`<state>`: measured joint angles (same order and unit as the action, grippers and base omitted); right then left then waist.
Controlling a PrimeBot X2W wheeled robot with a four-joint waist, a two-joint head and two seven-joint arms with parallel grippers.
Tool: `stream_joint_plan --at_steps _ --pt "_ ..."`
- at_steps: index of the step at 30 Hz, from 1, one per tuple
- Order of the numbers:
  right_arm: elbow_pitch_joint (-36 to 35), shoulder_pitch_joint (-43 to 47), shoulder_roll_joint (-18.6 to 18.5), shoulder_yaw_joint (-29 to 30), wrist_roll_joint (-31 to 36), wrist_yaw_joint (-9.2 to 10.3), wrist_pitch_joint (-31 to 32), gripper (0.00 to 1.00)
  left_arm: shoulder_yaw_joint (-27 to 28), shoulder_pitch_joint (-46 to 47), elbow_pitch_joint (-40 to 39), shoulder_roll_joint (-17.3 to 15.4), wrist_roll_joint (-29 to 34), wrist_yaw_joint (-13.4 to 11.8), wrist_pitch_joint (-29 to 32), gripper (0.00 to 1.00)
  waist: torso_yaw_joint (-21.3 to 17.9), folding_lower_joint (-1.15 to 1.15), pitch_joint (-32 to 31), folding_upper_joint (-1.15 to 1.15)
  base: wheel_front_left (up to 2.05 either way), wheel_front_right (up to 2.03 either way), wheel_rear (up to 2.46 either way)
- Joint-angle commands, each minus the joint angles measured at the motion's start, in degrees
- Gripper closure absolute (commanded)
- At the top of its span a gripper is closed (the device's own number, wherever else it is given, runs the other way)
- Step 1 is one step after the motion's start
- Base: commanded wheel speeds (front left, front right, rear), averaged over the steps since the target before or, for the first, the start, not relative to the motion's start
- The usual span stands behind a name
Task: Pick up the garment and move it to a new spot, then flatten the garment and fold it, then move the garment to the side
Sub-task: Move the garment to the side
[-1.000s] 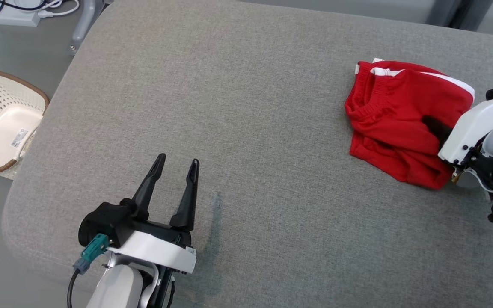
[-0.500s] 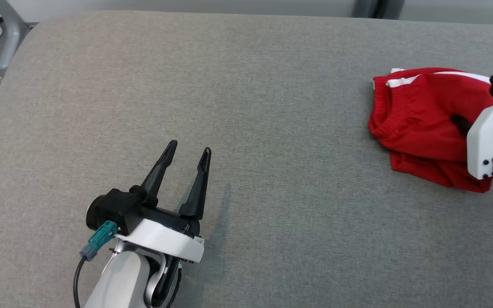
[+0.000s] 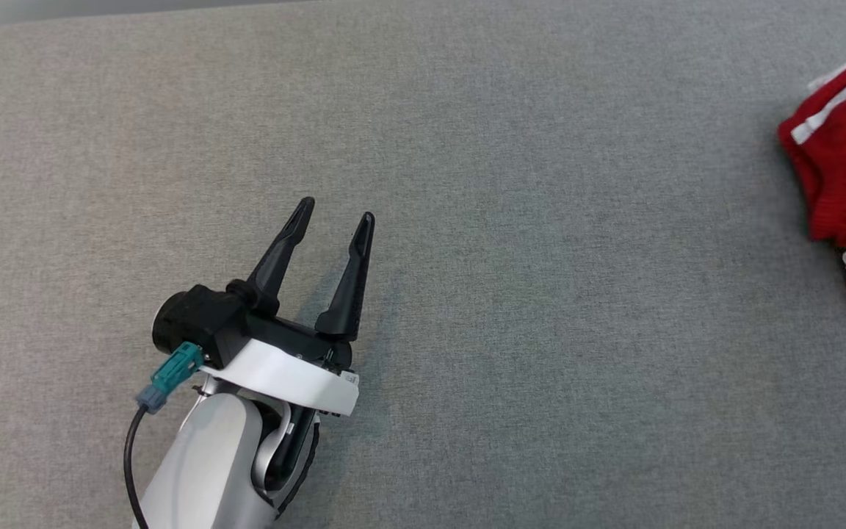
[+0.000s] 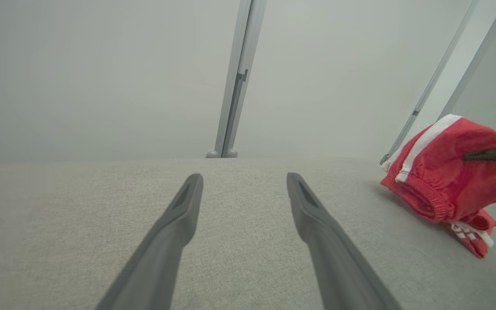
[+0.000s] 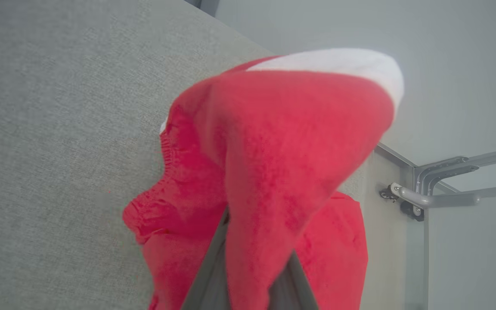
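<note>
Head view with both wrist views. The left gripper (image 3: pixel 338 209) hovers low over the grey fabric-covered surface (image 3: pixel 540 330), its two dark fingers spread apart and holding nothing; in the left wrist view bare fabric shows between them. The garment (image 3: pixel 845 176), red with white stripes and an elastic waistband, sits at the far right edge of the head view, well apart from the left gripper, near the right end of the surface. The right gripper (image 5: pixel 252 258) has its fingers pressed together on a fold of the garment, and the red cloth bulges up and over them. The rest of the garment hangs bunched down to the surface; whether its lower edge touches cannot be told. A metal frame post (image 4: pixel 237 77) stands beyond the far edge.
</note>
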<state>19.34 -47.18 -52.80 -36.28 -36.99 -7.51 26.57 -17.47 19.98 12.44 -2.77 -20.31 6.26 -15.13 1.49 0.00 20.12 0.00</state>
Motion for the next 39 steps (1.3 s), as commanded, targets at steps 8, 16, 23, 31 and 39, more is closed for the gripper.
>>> stream_joint_plan --at_steps 8,16,23,31,39 --pt "2.6 2.0 -7.4 -1.5 2.4 0.04 -2.9 1.0 0.2 3.1 0.8 -0.3 0.3 0.7 0.0 0.0 -0.2 0.0 4.2 0.0 0.0 0.0 0.0" --pt "8.9 1.0 -10.9 -2.0 4.5 0.04 -5.7 1.0 0.8 4.4 1.5 -0.3 0.6 0.9 0.0 0.0 2.6 0.0 7.8 0.0 0.0 0.0 0.0" --pt "12.9 0.1 -12.1 -1.8 5.3 0.04 -6.9 1.0 0.4 5.5 1.3 -0.3 -0.3 1.2 0.0 0.0 5.2 0.0 10.7 0.0 0.0 0.0 0.0" --pt "15.7 -0.6 -11.1 -1.5 5.0 0.04 -6.5 0.4 0.2 6.5 1.3 -0.3 -1.0 1.3 0.0 0.0 6.0 0.0 11.2 0.0 0.0 0.0 0.0" --pt "17.8 -1.5 -10.7 -1.0 6.9 0.04 -6.4 0.0 0.4 5.8 1.6 -0.3 -0.7 1.3 0.0 0.0 5.2 0.0 9.6 0.0 0.0 0.0 0.0"
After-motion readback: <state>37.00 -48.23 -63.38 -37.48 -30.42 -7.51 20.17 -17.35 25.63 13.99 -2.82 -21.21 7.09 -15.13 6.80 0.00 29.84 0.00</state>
